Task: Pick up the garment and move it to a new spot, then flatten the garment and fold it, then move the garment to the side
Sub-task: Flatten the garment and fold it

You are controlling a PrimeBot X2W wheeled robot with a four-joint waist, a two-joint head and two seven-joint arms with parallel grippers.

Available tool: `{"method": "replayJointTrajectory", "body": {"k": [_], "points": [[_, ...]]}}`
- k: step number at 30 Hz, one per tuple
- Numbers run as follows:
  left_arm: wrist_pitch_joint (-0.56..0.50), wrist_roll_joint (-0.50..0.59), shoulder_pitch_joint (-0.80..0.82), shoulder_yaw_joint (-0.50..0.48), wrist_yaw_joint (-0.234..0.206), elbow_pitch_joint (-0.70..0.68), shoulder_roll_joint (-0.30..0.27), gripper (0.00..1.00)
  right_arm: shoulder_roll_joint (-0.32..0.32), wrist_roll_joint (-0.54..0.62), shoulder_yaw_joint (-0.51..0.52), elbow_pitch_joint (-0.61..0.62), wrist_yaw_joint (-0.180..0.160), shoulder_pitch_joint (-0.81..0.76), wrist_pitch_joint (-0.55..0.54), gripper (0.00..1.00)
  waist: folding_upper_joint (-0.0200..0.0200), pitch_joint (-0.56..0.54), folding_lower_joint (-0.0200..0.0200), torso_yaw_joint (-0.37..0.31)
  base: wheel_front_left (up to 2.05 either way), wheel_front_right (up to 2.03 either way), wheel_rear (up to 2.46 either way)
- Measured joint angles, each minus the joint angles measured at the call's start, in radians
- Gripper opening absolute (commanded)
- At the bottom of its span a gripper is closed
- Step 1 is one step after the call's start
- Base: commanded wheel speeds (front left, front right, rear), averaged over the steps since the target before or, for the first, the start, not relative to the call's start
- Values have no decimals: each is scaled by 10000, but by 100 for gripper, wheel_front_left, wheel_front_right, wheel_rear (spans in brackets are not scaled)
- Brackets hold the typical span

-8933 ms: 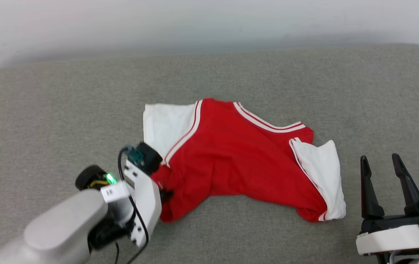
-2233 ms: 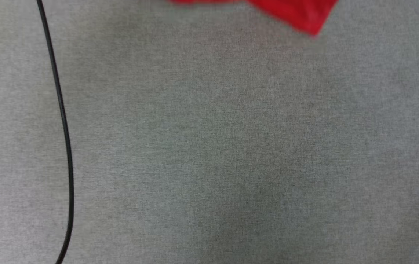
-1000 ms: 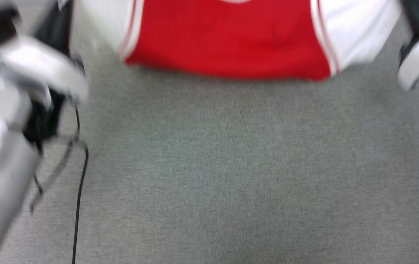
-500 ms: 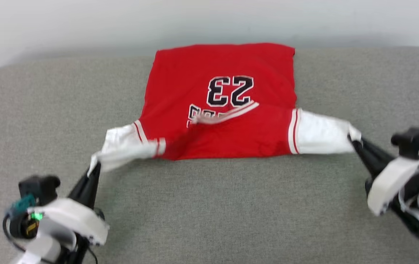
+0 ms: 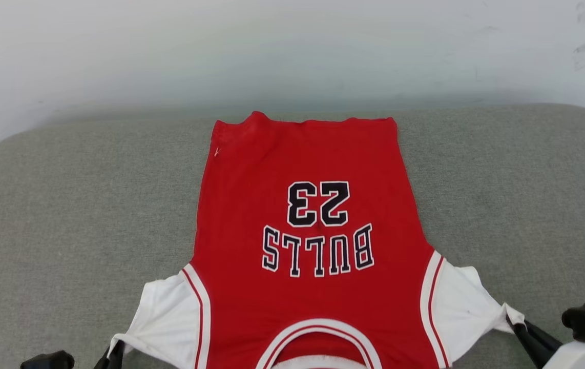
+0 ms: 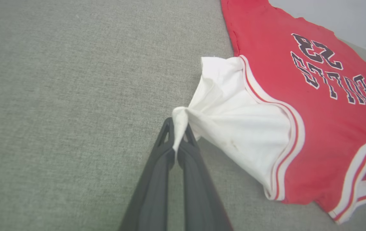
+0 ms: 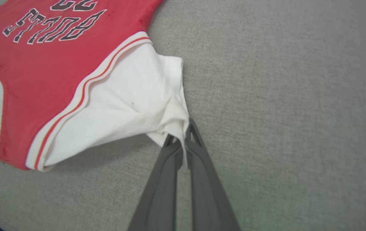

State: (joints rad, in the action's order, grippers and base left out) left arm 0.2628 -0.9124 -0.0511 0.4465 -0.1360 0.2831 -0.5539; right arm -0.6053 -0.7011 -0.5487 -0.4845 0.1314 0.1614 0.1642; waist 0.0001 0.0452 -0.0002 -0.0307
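The garment (image 5: 303,266), a red jersey T-shirt with white sleeves and dark "BULLS 23" lettering, lies spread face up on the grey cushion, hem toward the wall, collar toward me. My left gripper (image 6: 179,128) is shut on the tip of one white sleeve (image 6: 231,128), lifting it slightly; it shows at the head view's lower left (image 5: 113,356). My right gripper (image 7: 180,136) is shut on the tip of the other white sleeve (image 7: 128,102), at the head view's lower right (image 5: 520,328). The sleeves are pulled outward. The collar's lower part is cut off by the frame.
The grey fabric cushion (image 5: 67,205) stretches wide on both sides of the garment. A pale wall (image 5: 292,46) stands behind its rounded far edge.
Half a second ago the shirt's upper part was folded over the lettering; now it is drawn toward me and lies flat, lettering uncovered. Both grippers moved nearer, still holding the sleeves. The camera also shifted.
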Motion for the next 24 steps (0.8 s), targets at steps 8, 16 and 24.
{"method": "replayJointTrajectory", "body": {"k": [8, 16, 24], "points": [[0, 303, -933, -485, 4, 90, 422, 0, 134, 69, 955, 426, 2, -1967, -257, 0, 0, -274, 1, 197, 0, 0, 0], [0, 662, -1034, -656, 104, 84, 679, 0, 445, 539, 1965, 1058, 2, -2641, -610, 31, 0, -272, 1, 259, 0, 0, 0], [0, 1189, -627, -752, 46, -414, 986, 0, 715, 1168, 3475, 1900, 0, -1789, -769, 100, 0, 120, 3, 379, 0, 0, 0]]}}
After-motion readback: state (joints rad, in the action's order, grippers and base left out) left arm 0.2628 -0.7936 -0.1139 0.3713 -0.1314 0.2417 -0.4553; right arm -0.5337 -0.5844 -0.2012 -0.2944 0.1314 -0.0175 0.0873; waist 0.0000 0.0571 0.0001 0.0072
